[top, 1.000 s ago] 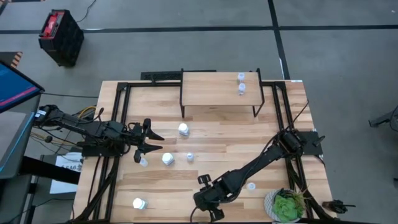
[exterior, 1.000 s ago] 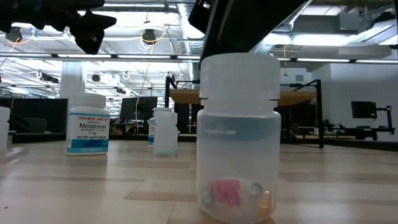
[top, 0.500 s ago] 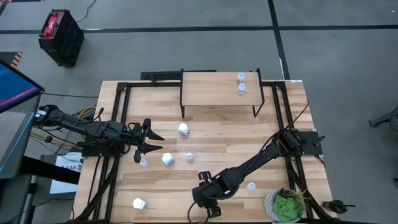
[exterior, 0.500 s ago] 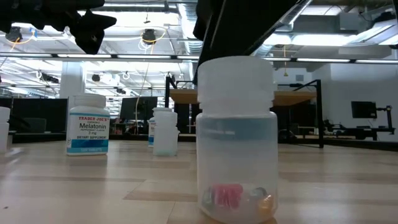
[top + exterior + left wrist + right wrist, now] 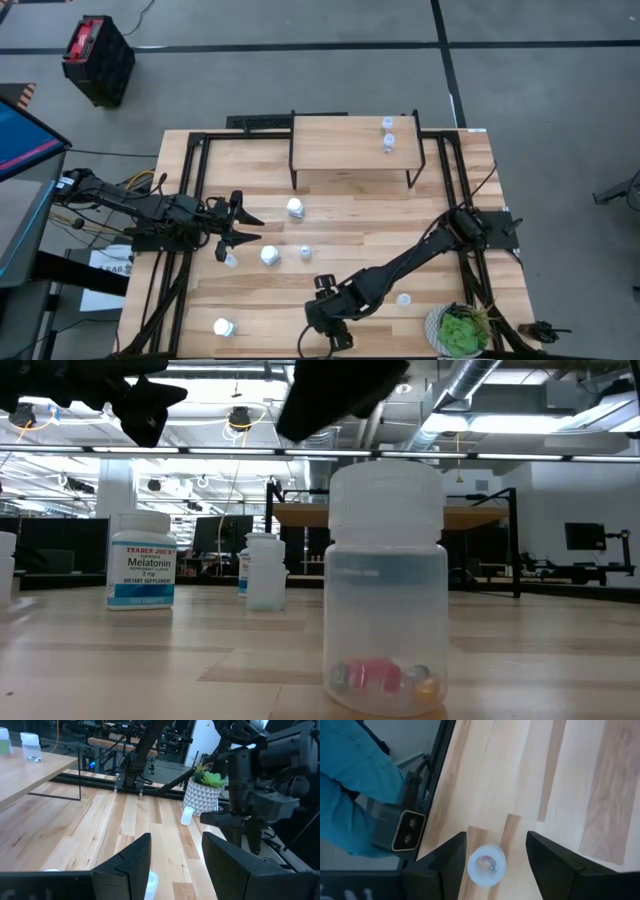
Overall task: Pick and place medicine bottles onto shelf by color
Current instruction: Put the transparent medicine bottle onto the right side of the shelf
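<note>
right pincer (image 5: 341, 337) shifted left along front edge, over translucent bottle (image 5: 486, 864)

The shelf (image 5: 350, 142) is bare across its left and middle, with only two small bottles (image 5: 388, 133) standing at its right end. On the table (image 5: 400, 215), the stretch in front of the shelf on the right is open, while a white bottle (image 5: 295, 208) and a cluster of three bottles (image 5: 268, 255) crowd the centre-left beside the left gripper (image 5: 240, 228). The near edge is blocked by the right gripper (image 5: 335, 325), open over a translucent bottle (image 5: 486, 865), with a potted plant (image 5: 460, 330) in the near-right corner.
</note>
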